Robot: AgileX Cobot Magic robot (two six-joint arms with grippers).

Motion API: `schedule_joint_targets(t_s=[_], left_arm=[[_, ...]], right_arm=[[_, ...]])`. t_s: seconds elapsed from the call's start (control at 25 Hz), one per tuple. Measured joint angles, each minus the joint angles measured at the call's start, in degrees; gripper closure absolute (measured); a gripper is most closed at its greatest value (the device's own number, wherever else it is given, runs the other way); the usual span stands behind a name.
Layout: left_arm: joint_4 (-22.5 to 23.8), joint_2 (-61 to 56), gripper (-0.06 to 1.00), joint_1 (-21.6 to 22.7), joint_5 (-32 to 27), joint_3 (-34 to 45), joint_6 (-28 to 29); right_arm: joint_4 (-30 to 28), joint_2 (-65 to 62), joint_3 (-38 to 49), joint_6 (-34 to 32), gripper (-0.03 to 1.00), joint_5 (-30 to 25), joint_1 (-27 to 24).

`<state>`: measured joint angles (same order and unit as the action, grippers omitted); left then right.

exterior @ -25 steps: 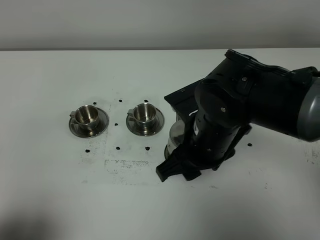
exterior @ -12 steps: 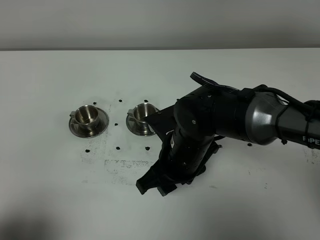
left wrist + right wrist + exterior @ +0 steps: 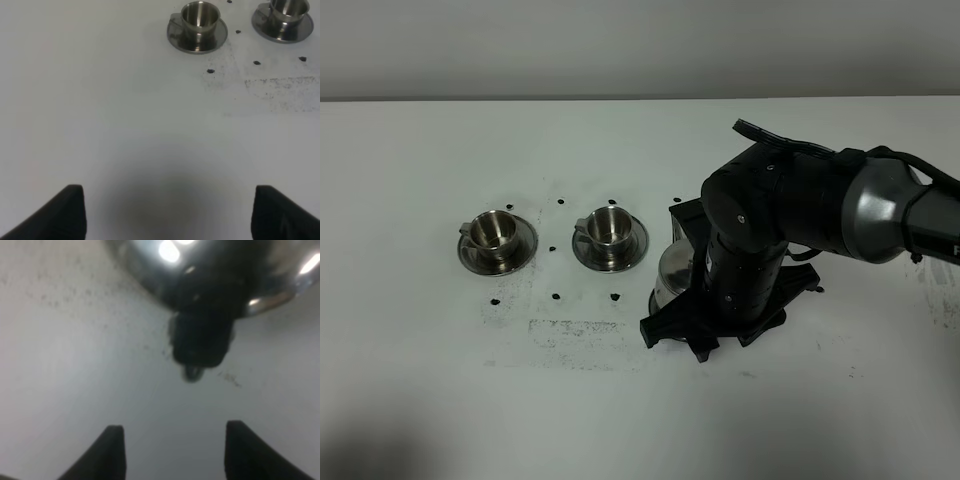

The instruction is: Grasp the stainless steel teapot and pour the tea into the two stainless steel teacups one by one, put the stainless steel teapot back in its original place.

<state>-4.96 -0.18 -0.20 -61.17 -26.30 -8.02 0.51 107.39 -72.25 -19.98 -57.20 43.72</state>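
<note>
Swung back rightward since half a second ago, the right arm (image 3: 790, 215) no longer covers the edge of the inner teacup (image 3: 610, 226) and hangs over the stainless steel teapot (image 3: 672, 275) again.

Nearest, the left gripper (image 3: 175, 214) hovers above bare white table (image 3: 100, 125). Its jaws are spread wide with nothing between them. Farther in, the right gripper (image 3: 173, 440) points down at the tabletop just in front of the pot. It is released, jaws apart, with only table showing between the tips.

The teapot stands on the table just beyond those tips, mostly hidden under the arm. In the blurred right wrist view, a dark blob against its shiny wall may be its handle.

Beyond and to the left, the inner teacup sits near the pot. The outer teacup (image 3: 496, 231) is farther left. Each cup is upright on its own saucer (image 3: 470, 258), and the two do not touch.
</note>
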Motion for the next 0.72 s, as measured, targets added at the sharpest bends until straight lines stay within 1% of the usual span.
schedule_joint_targets(t_s=[0.36, 0.48, 0.72], left_arm=[[0.0, 0.0, 0.28, 0.0, 0.0, 0.0, -0.1], [0.0, 0.0, 0.28, 0.0, 0.0, 0.0, -0.1], [0.0, 0.0, 0.28, 0.0, 0.0, 0.0, -0.1]], right_arm=[[0.5, 2.3, 0.0, -0.6, 0.53, 2.8, -0.3], [-0.5, 2.4, 0.0, -0.8, 0.53, 3.1, -0.5], [-1.8, 2.4, 0.0, -1.0, 0.49, 2.4, -0.7]])
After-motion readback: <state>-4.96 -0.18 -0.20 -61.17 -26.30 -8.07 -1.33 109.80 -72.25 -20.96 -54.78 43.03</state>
